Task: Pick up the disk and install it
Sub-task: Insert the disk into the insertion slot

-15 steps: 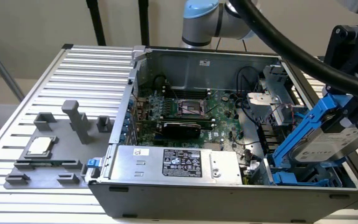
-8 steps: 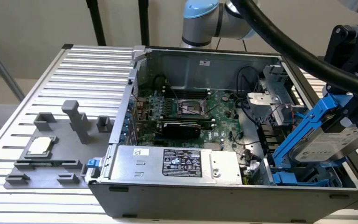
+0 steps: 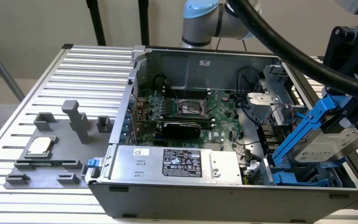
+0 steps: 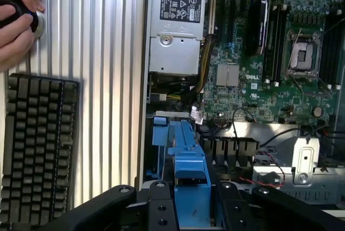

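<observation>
Claw (image 4: 191, 209) is seen closed on the disk (image 3: 331, 140), which is held tilted, long axis slanting down toward the blue drive bay (image 3: 291, 178) just beneath it.

The disk (image 3: 335, 140) was silver-grey with a white printed label, and its frame (image 3: 297, 135) was bright blue. From the wrist view the frame (image 4: 188, 171) was the same vivid blue between the matte black parts of the hand (image 4: 191, 212). The tabletop (image 3: 86, 70) was pale silver, striped with long parallel grooves. The motherboard (image 3: 225, 114) was green, dotted with black slots and silver parts. The power-supply box (image 3: 219, 163) was silver and bore a black label with white print. The computer case (image 3: 229, 198) was dull grey. A mid-grey holder (image 3: 42, 175) carried a silver chip (image 3: 40, 146). The keyboard (image 4: 32, 150) was black. The arm's joint cap (image 3: 201, 8) was light blue and the hose (image 3: 291, 53) was black.
</observation>
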